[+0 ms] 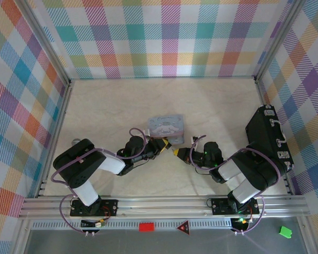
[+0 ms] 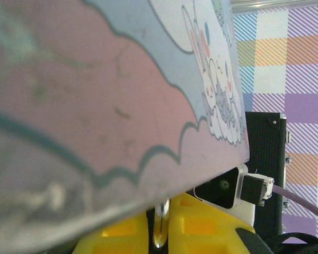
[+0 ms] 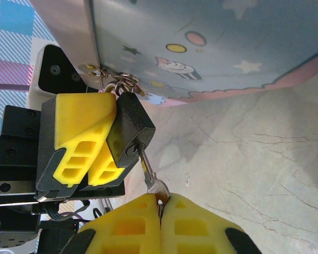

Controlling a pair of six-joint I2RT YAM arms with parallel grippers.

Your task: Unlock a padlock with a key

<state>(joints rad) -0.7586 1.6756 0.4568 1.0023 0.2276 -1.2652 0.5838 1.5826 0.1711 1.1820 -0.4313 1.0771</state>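
Note:
The small black padlock (image 3: 128,131) hangs by its silvery shackle (image 3: 122,87) from the latch of the pastel cartoon tin (image 3: 212,42). My left gripper (image 1: 162,146) is shut on the padlock body, with its yellow fingers (image 3: 79,135) clamped on either side. The thin grey key (image 3: 148,170) has its blade in the keyhole on the padlock's underside. My right gripper (image 3: 160,203) is shut on the key's bow. In the left wrist view the tin (image 2: 122,79) looms close and a silvery sliver (image 2: 160,227) sits between the yellow fingers (image 2: 206,227).
The tin (image 1: 166,127) stands mid-table, just beyond both grippers. A black case (image 1: 265,138) leans against the right plaid wall. Bare marbled tabletop (image 1: 111,106) stretches left and behind the tin. A red block (image 1: 146,227) and a green block (image 1: 285,231) lie below the rail.

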